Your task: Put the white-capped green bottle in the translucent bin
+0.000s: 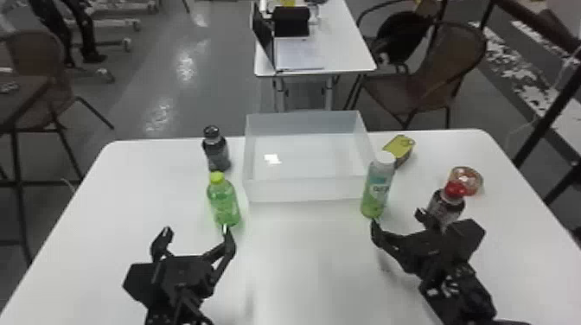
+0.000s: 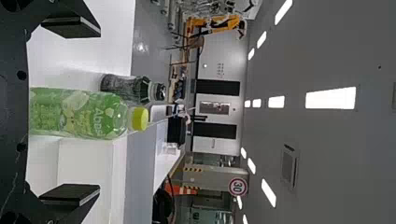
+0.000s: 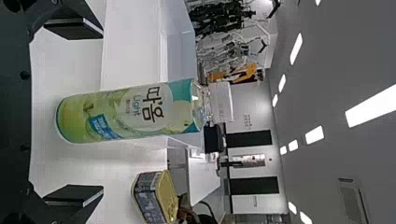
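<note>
White counter (image 1: 302,268), gray floor behind it, and past that we see another white table (image 1: 346,47) with an open laptop (image 1: 298,54), plus a brown chair (image 1: 428,82) to its right. We have the translucent bin (image 1: 302,189) mid-counter, toward the far edge. White-capped green bottle (image 1: 377,190): upright on the counter, outside the bin, just beside its near right corner. Right tool (image 1: 397,217) is at the bottle's near side, fingers spread wide, nothing gripped; in the right wrist view we see the bottle standing ahead of the gap between them.

Left tool (image 1: 196,232) is over the near left part, also wide open, holding nothing. Ahead of it we get the yellow-capped green bottle (image 1: 224,203), upright, with a dark bottle (image 1: 217,155) farther back, both left of the bin. Right side: yellow-lidded tin (image 1: 398,149) toward the far edge, small round tub (image 1: 466,178), and a red-capped dark bottle (image 1: 447,205), partly hidden by the right tool.
</note>
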Tool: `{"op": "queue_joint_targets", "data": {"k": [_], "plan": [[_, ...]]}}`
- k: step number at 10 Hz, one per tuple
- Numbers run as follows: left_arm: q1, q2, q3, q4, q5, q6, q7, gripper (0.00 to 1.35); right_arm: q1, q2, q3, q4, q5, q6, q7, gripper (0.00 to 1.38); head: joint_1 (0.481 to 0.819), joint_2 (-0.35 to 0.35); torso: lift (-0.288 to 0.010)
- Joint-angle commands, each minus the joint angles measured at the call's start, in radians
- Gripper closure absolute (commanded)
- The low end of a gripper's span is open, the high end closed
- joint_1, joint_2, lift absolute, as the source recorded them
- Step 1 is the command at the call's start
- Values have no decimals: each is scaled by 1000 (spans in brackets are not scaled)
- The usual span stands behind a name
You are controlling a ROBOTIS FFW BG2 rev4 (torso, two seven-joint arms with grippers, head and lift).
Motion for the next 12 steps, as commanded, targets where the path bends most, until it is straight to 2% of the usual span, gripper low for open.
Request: {"op": "queue_joint_targets", "data": {"k": [1,2,6,12], "plan": [[1,1,1,1,3,-1,-1,127,-17,15,7,18,62,-39,-32,122,695,63,-77],[1,1,1,3,6,-4,-4,128,-37,26,7,47,70,-51,-43,122,695,66,-77],[2,7,1,4,20,-3,-13,128,-120,35,7,159,108,-109,-90,124,695,70,-77],[8,7,-7,12,35,-3,-17,127,-246,32,7,339,105,-146,-89,133,695,63,-77]]}}
